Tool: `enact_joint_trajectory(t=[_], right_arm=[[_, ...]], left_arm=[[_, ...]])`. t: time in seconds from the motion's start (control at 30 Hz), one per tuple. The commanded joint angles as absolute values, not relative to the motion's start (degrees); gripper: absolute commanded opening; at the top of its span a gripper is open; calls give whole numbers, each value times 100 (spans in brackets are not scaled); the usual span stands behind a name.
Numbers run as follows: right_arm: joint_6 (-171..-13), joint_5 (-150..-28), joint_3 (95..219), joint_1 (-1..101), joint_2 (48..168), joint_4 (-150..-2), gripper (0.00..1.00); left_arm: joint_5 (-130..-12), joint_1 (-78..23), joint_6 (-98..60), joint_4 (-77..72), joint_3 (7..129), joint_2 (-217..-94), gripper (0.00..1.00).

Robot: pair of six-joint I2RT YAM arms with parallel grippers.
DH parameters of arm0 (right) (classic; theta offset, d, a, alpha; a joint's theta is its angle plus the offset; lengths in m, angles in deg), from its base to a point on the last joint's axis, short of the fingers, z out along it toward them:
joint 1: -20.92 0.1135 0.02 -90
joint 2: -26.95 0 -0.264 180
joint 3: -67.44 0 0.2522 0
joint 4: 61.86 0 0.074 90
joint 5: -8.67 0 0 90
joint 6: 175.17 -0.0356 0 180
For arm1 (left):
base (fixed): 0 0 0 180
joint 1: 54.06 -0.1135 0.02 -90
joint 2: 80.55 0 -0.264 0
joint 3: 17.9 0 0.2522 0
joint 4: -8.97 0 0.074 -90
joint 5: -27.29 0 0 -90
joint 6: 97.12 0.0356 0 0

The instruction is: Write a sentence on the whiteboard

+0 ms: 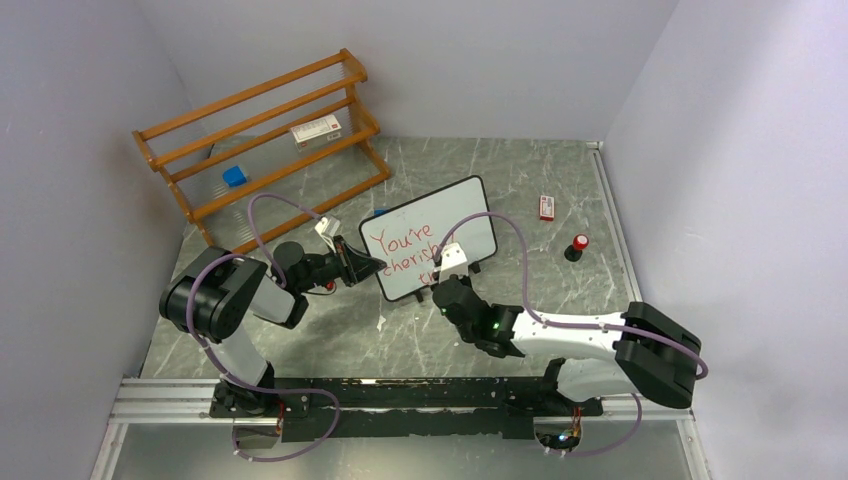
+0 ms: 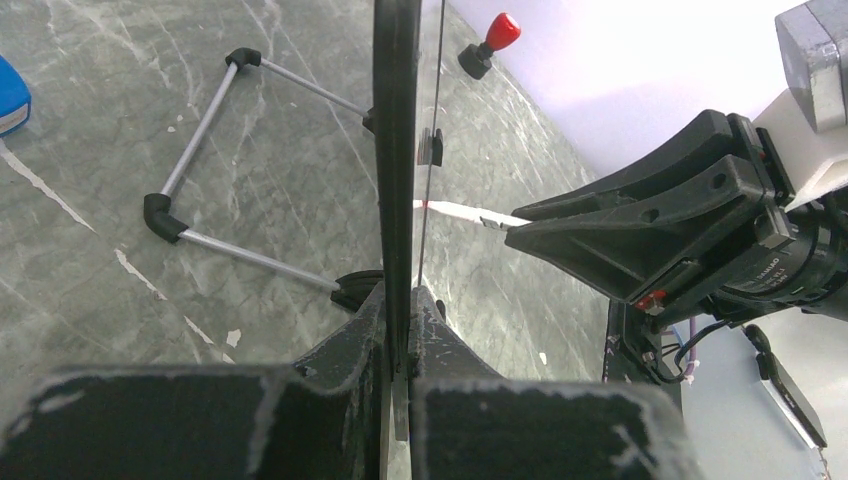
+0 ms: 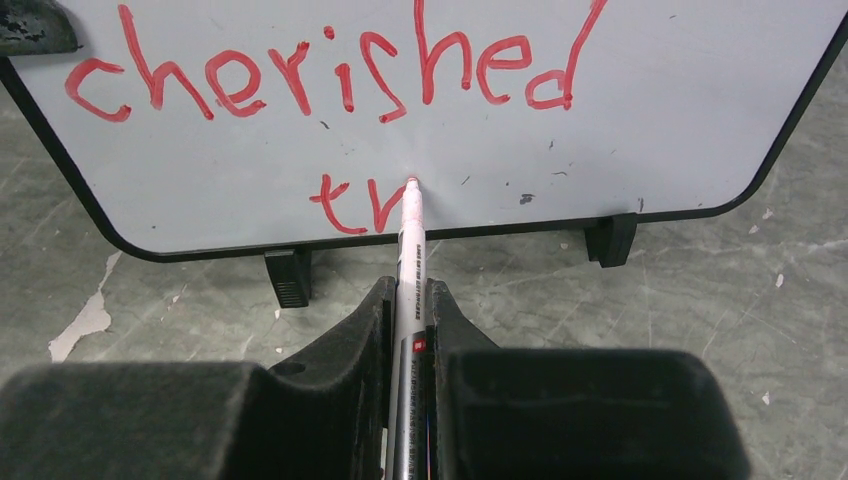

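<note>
The whiteboard (image 1: 458, 208) stands tilted on its small black feet in the middle of the table. My left gripper (image 1: 374, 265) is shut on its left edge, and the left wrist view shows the black frame (image 2: 397, 150) edge-on between the jaws of that gripper (image 2: 400, 300). The sentence (image 1: 398, 248) is in red: "You're", "cherished" (image 3: 330, 75), then "tr" (image 3: 350, 200). My right gripper (image 3: 408, 295) is shut on a white marker (image 3: 410, 240). The marker's red tip touches the board just right of the "r". From the left wrist the marker (image 2: 460, 211) meets the board's face.
A wooden rack (image 1: 265, 130) stands at the back left with a small box (image 1: 316, 130) on it and a blue object (image 1: 234, 176) beneath. A red-and-white box (image 1: 546, 207) and a red-topped black piece (image 1: 577, 247) lie right of the board. Behind the board is its wire stand (image 2: 200, 150).
</note>
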State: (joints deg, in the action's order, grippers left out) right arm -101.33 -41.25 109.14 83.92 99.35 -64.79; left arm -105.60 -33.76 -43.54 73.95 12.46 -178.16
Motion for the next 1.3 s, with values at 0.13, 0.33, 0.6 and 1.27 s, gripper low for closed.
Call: enact_joint_trajectory(t=[0.13, 0.33, 0.6, 1.27], right_arm=[[-10243, -4114, 10876, 8343, 9509, -6574, 0], [-10245, -4086, 10871, 8261, 9597, -6593, 0], [-10198, -4181, 10893, 8195, 9692, -6506, 0], [-10395, -4518, 10821, 8148, 9808, -6739, 0]], left_arm=[[-10526, -3419, -4322, 7341, 1251, -17846, 5], [-10524, -3428, -4293, 7267, 1255, -17796, 5], [-10542, -3428, -4251, 7141, 1282, -17723, 5], [-10564, -3446, -4247, 7109, 1300, -17736, 5]])
